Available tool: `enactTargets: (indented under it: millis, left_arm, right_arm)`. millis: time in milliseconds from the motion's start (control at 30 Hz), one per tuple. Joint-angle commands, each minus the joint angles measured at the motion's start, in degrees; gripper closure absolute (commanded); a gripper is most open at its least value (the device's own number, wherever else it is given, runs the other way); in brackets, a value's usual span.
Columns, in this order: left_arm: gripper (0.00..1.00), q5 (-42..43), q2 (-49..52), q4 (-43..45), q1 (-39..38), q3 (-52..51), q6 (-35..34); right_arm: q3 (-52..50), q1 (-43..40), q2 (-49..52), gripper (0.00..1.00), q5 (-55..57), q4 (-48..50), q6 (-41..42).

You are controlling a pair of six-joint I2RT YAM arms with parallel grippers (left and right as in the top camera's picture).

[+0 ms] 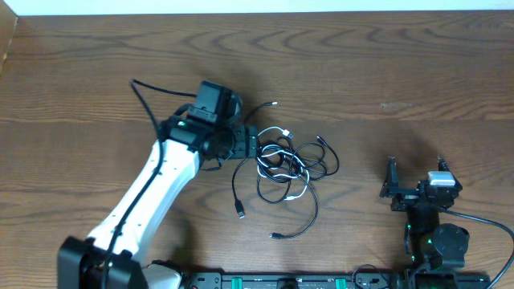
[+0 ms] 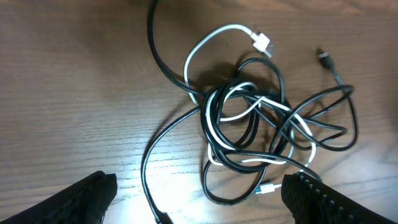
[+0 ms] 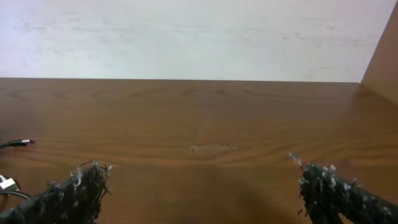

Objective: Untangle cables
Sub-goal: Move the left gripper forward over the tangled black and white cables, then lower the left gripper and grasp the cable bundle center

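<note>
On surface [image 1: 80,64], cables [image 1: 287,164] in one knot, none freed yet; left hand [image 2: 199,186] wide open, empty, at knot's left edge; right hand [image 3: 205,196] likewise, well right of knot

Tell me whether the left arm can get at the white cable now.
Probably yes. The left claw is open beside the tangle, nothing between them; the looped end of the white cable lies bare, though black cables cross the rest.

Left pincer [image 2: 198,183], right pincer [image 3: 200,174]: both agape
</note>
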Motion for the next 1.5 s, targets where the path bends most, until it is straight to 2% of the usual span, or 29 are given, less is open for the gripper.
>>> enactTargets:
  millis: [0, 100, 267, 633, 900, 1033, 1133, 1467]
  left_arm:
    - [0.1, -2.16, 2.34, 0.37, -1.73, 0.42, -3.19]
    - [0.1, -4.35, 3.98, 0.52, -2.73, 0.42, -6.88]
    - [0.11, -4.5, 6.14, 0.55, -3.28, 0.42, -7.32]
    - [0.12, -5.01, 11.15, 1.88, -4.44, 0.42, -13.44]
    - [0.12, -13.97, 11.96, 2.51, -9.9, 0.42, -16.87]
    - [0.12, -18.67, 12.22, 2.69, -11.58, 0.42, -20.9]
    - [0.15, -18.84, 12.61, 3.85, -12.2, 0.42, -21.29]
    - [0.16, -18.8, 13.18, 6.6, -13.46, 0.42, -21.55]
  right_arm:
    - [-0.07, -0.46, -0.37, 0.01, -0.33, -0.26, 0.79]
    - [-0.07, -0.46, -0.37, 0.01, -0.33, -0.26, 0.79]
    - [-0.07, -0.46, -0.37, 0.01, -0.33, -0.26, 0.79]
    - [-0.07, -0.46, -0.37, 0.01, -0.33, -0.26, 0.79]
    - [-0.07, -0.46, -0.37, 0.01, -0.33, -0.26, 0.79]
    - [-0.07, -0.46, -0.37, 0.01, -0.33, -0.26, 0.79]
    - [-0.07, -0.46, -0.37, 0.01, -0.33, -0.26, 0.79]
    - [-0.07, -0.46, -0.37, 0.01, -0.33, -0.26, 0.79]
